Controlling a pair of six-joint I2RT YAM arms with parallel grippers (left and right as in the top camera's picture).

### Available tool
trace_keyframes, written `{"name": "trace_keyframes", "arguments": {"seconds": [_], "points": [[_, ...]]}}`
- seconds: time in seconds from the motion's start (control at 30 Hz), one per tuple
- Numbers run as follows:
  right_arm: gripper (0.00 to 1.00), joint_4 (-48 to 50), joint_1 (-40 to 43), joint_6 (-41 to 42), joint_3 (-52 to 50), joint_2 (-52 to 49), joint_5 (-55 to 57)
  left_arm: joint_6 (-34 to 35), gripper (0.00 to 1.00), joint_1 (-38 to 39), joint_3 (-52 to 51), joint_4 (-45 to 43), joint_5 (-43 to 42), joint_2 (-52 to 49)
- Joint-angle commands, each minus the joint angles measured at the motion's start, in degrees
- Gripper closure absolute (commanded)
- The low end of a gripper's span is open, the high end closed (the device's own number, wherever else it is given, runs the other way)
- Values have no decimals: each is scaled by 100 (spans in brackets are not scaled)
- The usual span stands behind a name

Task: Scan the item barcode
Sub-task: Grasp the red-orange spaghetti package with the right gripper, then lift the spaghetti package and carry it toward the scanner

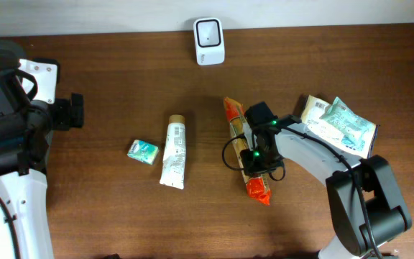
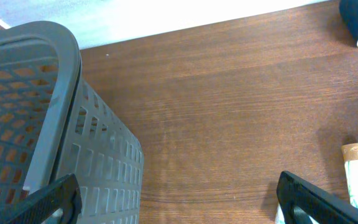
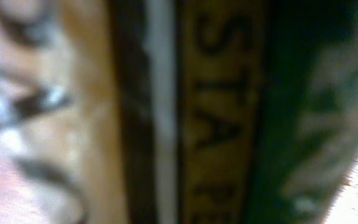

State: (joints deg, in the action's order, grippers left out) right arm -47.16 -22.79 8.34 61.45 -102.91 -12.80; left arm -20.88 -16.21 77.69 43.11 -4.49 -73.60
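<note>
Dark wood-grain table (image 1: 121, 223), pale wall strip along the far edge. At the far middle, against that strip — a small white scanner (image 1: 209, 41) with a dark window.

Right of the table's centre, an orange snack packet (image 1: 232, 119), long and narrow, lying flat with one end toward the scanner and the other toward the near edge. Down on its middle, the right tool (image 1: 254, 160), black, with green lights on the wrist; a dark cable looped beside the packet. Jaws hidden under the wrist body from overhead. In the right wrist view, only blurred packaging print filling the picture, very close — cannot tell whether clenched on the packet or merely resting over it.

Left of the packet and well apart, a white tube (image 1: 174, 152) with a tan cap, lying roughly parallel to it. Just beside the tube on its left, a small green sachet (image 1: 144, 151). Toward the right edge, a heap of green-and-white pouches (image 1: 340, 124), near the right arm.

Far left, the left tool (image 2: 179, 190) released, fingers (image 2: 316, 199) spread wide and holding nothing, hovering over bare wood beside a grey slotted basket (image 2: 73, 143).
</note>
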Motion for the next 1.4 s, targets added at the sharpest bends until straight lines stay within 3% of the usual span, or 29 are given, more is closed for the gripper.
{"name": "trace_keyframes", "arguments": {"seconds": [0.0, 0.17, 0.3, 0.43, 0.63, 1.37], "points": [[84, 20, 4, -358, 339, 212, -1056, -85, 1, -20, 24, -9, -59, -4], [89, -11, 42, -1567, 927, 326, -4107, -85, 1, -20, 24, -9, -59, -4], [91, 72, 350, -1978, 1165, 326, -5709, -85, 1, -22, 24, -9, -59, -4], [96, 317, 890, -1993, 1165, 326, -6634, -85, 1, -20, 24, -9, -59, -4], [96, 323, 1405, -1985, 1165, 326, -6806, -87, 1, -22, 24, -9, -59, -4], [96, 367, 1416, -1989, 1161, 323, -5958, -85, 1, -20, 24, -9, -59, -4]]}}
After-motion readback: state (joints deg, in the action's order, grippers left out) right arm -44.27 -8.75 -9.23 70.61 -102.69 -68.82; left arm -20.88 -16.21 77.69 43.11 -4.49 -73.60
